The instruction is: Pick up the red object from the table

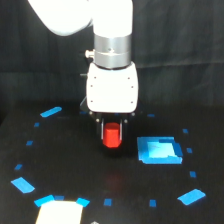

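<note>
Exterior view shows the red object [112,135] between the dark jaws of the gripper [112,134], which look closed on it. Whether it has left the table [75,165] is unclear; lifting remains. A blue patch [159,150] lies beside the jaws, toward the exterior view's right.

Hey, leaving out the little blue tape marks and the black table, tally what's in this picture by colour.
Red: 1, the small chunky red-orange block
Blue: 1, the flat bright blue rectangular patch
White: 2, the white robot arm and the pale rectangular object at the bottom edge
Total: 4
</note>
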Robot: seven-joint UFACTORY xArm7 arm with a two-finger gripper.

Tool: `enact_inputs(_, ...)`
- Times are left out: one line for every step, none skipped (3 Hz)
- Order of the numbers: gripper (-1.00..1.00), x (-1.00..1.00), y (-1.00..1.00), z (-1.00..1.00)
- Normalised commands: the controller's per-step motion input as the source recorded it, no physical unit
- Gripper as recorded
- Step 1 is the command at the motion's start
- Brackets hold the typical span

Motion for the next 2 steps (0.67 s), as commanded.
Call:
enact_inputs(-1.00, -0.61, 1.00, 1.00)
enact_inputs(-1.00, -0.59, 1.00, 1.00)
